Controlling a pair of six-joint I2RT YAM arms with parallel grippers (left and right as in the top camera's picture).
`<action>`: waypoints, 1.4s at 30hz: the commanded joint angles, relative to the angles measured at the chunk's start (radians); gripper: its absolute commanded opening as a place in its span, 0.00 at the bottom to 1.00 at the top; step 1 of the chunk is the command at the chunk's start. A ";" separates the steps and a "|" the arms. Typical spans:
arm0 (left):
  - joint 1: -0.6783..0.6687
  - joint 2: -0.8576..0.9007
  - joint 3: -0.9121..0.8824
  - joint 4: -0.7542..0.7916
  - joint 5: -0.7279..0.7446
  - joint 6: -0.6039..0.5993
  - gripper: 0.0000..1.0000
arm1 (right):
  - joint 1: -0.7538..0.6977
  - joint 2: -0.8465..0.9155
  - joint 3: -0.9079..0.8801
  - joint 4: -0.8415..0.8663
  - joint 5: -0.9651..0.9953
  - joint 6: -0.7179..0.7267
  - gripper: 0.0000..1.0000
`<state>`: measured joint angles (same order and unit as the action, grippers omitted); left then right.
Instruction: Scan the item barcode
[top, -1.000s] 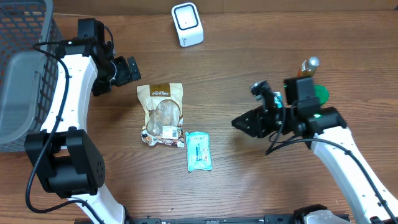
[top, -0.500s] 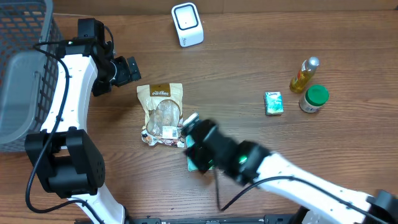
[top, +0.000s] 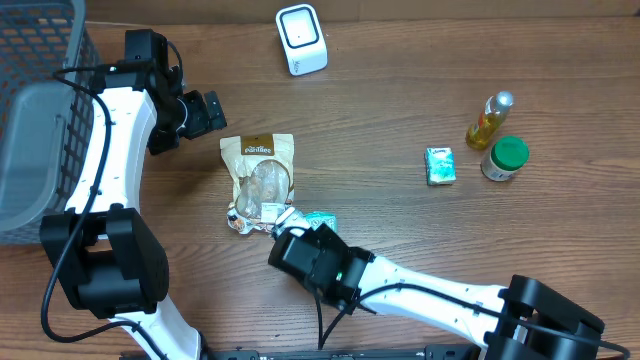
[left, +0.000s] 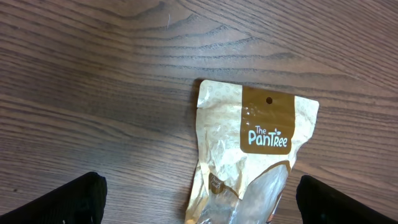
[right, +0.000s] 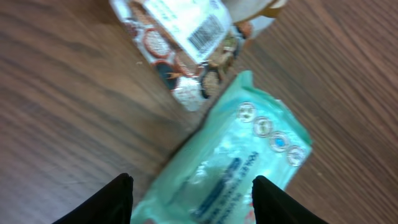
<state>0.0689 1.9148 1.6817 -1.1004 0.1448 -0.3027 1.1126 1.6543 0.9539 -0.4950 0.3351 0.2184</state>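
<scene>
A teal wipes pack (right: 231, 157) lies flat on the table, its lower part hidden under my right arm in the overhead view (top: 322, 221). My right gripper (right: 194, 202) hovers over it, open, with a black finger on either side of the pack and nothing gripped. Just beside the pack lies a tan snack pouch (top: 260, 180), whose barcode label (right: 194, 28) faces up. My left gripper (left: 199, 205) hangs open to the left of the pouch's top half (left: 255, 149), holding nothing. The white scanner (top: 301, 39) stands at the back centre.
A dark wire basket (top: 35, 120) fills the left edge. At the right stand a yellow bottle (top: 489, 119), a green-capped jar (top: 505, 157) and a small green box (top: 439, 165).
My right arm has swung from the right side across the table to the teal pack, and its jaws have widened. The left arm has not moved.
</scene>
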 joint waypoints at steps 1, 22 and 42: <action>-0.003 -0.013 0.010 -0.002 0.001 0.022 1.00 | -0.060 -0.009 0.036 -0.017 -0.080 -0.003 0.60; -0.003 -0.013 0.010 -0.002 0.001 0.022 1.00 | -0.263 -0.007 0.095 -0.261 -0.427 0.007 0.65; -0.003 -0.013 0.010 -0.002 0.001 0.022 1.00 | -0.299 -0.005 0.094 -0.091 -0.505 0.388 1.00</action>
<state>0.0689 1.9148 1.6817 -1.1004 0.1448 -0.3027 0.8021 1.6543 1.0237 -0.6113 -0.1535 0.5400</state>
